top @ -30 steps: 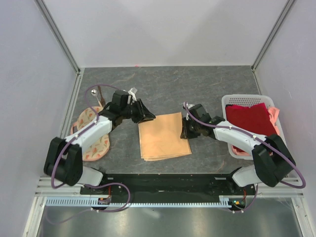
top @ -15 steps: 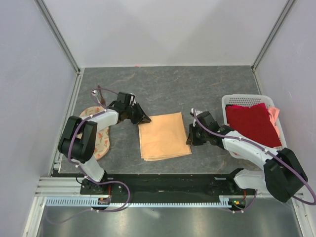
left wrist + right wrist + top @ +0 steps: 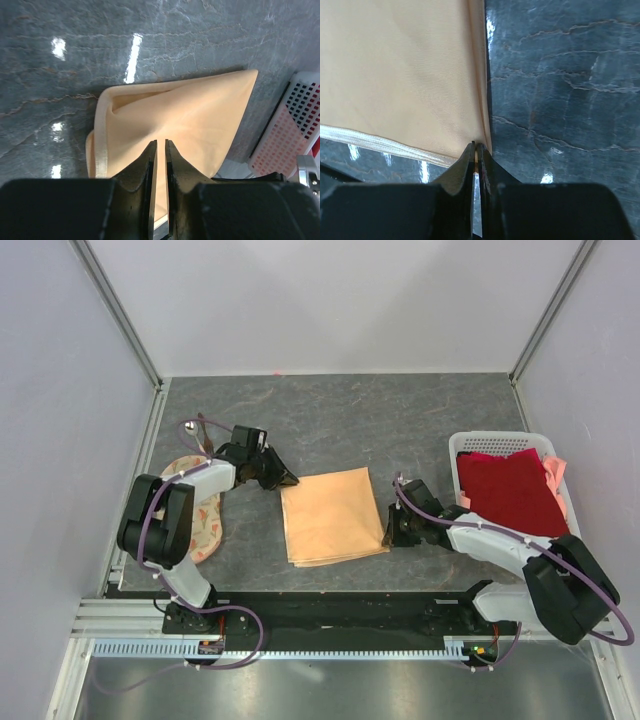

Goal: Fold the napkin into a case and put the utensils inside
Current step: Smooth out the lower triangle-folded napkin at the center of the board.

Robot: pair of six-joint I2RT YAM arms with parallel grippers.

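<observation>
Looked down from high above the near edge over the whole counter (image 3: 420, 420). Peered close and low past the left tool (image 3: 160, 150) across the napkin (image 3: 190, 120) toward the basket (image 3: 300, 105); past the right tool (image 3: 476, 150) along its edge. Shared the napkin throughout.

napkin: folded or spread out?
Folded. The napkin lies as a compact rectangle, with stacked layer edges showing along its near side in the top view. The left wrist view shows a doubled-over edge.
</observation>
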